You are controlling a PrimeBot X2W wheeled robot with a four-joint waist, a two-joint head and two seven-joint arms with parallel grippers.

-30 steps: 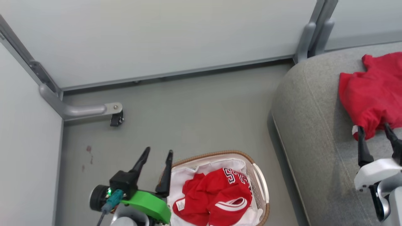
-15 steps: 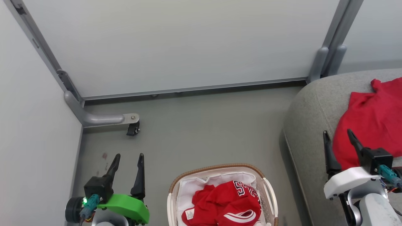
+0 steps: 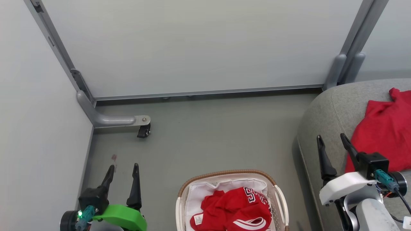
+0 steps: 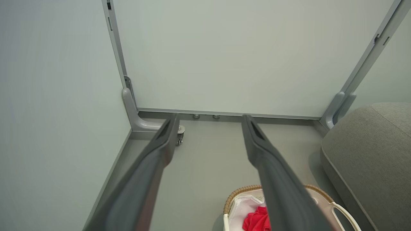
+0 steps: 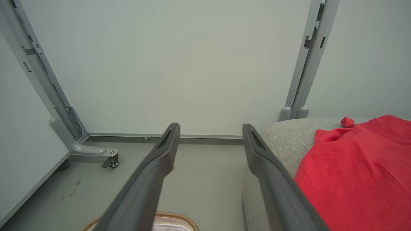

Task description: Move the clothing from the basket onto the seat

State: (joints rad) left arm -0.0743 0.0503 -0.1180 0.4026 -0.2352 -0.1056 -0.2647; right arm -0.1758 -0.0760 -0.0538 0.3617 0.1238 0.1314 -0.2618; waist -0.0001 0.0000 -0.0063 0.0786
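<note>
Both arms had drawn back since a second earlier: the right gripper (image 3: 330, 137) off the red T-shirt (image 3: 382, 134), the left gripper (image 3: 123, 166) out left of the basket (image 3: 224, 173). Right of the basket, the seat (image 3: 324, 128) bore that T-shirt, seemingly delivered already. Inside the basket the jersey (image 3: 237, 213) lay crumpled, likely next. Both claws stood spread, empty. The jersey's white-navy lettering (image 3: 253, 197) was folded beyond reading, its white label (image 3: 198, 220) too small.
</note>
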